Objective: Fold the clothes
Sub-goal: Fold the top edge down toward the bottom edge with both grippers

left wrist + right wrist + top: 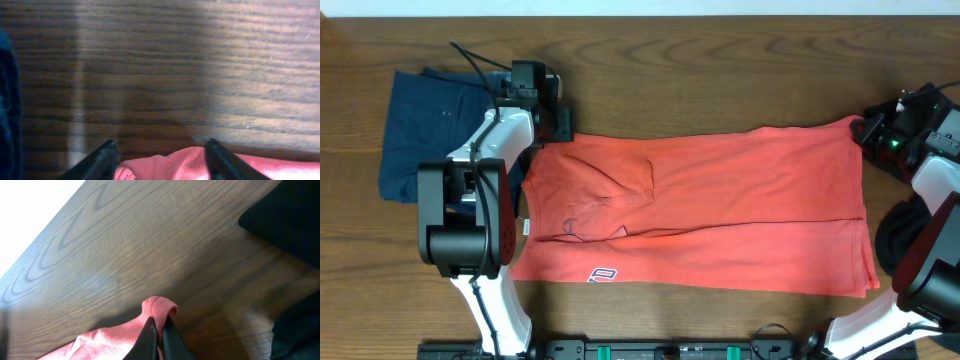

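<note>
The coral-red T-shirt lies spread flat across the middle of the table, with a bit of lettering at its near left edge. My left gripper sits at the shirt's far left corner. In the left wrist view its jaws stand apart, one on each side of a raised hump of red cloth. My right gripper is at the far right corner. It is shut on a small rolled fold of the red shirt.
A dark navy garment lies folded at the far left, beside the left arm, and shows at the left edge of the left wrist view. Dark shapes lie right of the right gripper. Bare wood runs behind the shirt.
</note>
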`<state>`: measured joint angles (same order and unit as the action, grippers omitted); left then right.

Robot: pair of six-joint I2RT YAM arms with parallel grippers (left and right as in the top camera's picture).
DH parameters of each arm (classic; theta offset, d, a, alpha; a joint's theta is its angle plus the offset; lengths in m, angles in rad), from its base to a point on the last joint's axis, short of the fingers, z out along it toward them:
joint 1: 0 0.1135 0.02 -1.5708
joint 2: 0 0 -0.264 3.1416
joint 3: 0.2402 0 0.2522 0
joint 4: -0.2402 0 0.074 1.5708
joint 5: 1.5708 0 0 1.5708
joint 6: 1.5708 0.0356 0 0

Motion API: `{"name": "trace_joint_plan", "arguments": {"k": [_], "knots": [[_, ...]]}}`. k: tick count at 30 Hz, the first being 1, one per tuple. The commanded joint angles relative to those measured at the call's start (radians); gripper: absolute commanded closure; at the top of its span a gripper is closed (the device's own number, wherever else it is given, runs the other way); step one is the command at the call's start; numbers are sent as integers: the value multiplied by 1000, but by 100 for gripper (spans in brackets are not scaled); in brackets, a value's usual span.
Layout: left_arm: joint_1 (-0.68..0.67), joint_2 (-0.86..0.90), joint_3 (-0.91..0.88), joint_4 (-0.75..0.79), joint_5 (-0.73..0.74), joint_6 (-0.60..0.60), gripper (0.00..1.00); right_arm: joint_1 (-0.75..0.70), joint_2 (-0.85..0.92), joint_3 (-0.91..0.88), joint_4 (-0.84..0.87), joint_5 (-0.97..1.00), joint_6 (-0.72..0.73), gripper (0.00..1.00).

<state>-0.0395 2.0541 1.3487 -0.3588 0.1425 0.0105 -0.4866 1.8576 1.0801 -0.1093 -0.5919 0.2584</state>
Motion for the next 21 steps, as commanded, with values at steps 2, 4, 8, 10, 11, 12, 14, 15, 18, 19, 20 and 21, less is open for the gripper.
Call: {"name": "trace_joint_plan", "arguments": {"k": [2,4,8,10,11,12,14,15,18,19,20,21], "knots": [[6,7,7,-2,-49,42,56,5,-30,18,-9,-3,-9,98],[6,7,7,-5,-74,42,57,5,-30,18,-11,1,-9,98],[6,7,7,-6,-87,49,70,5,-30,18,-11,1,-9,98],[6,7,7,-5,-87,49,85,5,-30,18,-11,0,-9,98],[6,7,7,-5,-87,49,91,5,-30,18,-11,1,-9,98],[6,7,7,-6,-87,48,94,5,-30,18,-11,0,-14,98],[6,5,10,-15,-86,45,94,5,-30,18,-14,1,-33,99],[6,3,13,-24,-85,45,94,4,-31,18,-19,1,-40,99],[6,-12,24,-56,-84,43,94,4,-41,18,-48,16,-59,99],[6,-20,26,-65,-84,40,94,4,-47,18,-59,22,-69,99],[6,-32,26,-74,-84,37,94,4,-55,18,-70,24,-85,99],[6,-47,26,-85,-84,35,94,4,-63,18,-82,24,-100,99]]}}
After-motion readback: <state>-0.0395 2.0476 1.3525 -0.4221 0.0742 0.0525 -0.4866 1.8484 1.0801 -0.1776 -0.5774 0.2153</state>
